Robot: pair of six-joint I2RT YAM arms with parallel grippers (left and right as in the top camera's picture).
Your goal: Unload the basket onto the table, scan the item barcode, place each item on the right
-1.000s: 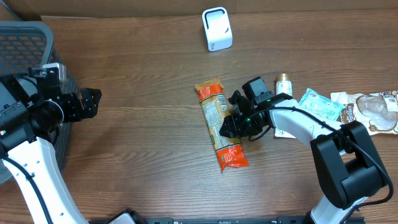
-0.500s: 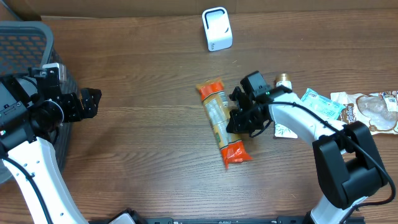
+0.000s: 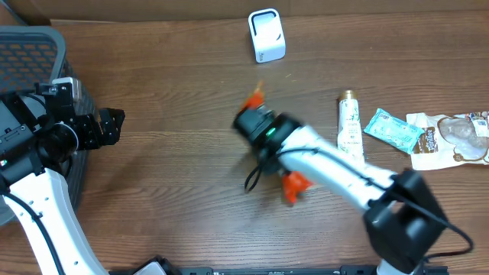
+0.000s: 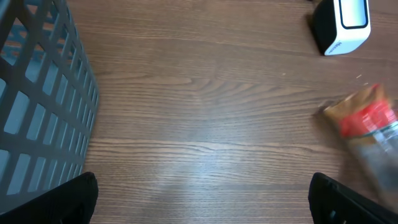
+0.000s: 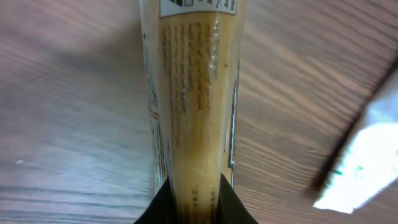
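Note:
The item is a long orange-ended snack packet (image 3: 294,186), blurred and lifted off the table in the middle of the overhead view. My right gripper (image 3: 258,131) is shut on it. In the right wrist view the packet (image 5: 196,93) runs up from between my right gripper's (image 5: 194,202) fingers, printed side showing. The white barcode scanner (image 3: 267,35) stands at the back of the table, apart from the packet. The left wrist view shows the scanner (image 4: 345,25) at top right and the packet (image 4: 370,124) at the right edge. My left gripper (image 3: 107,126) stands open and holds nothing.
A grey mesh basket (image 3: 30,46) stands at the far left, beside my left arm. A slim tube (image 3: 350,122), a teal sachet (image 3: 391,128) and snack bags (image 3: 451,137) lie at the right. The tube shows blurred in the right wrist view.
My right gripper closed on the packet, lifted it off the table and turned. The tube it had hidden now shows. The left arm has not moved.

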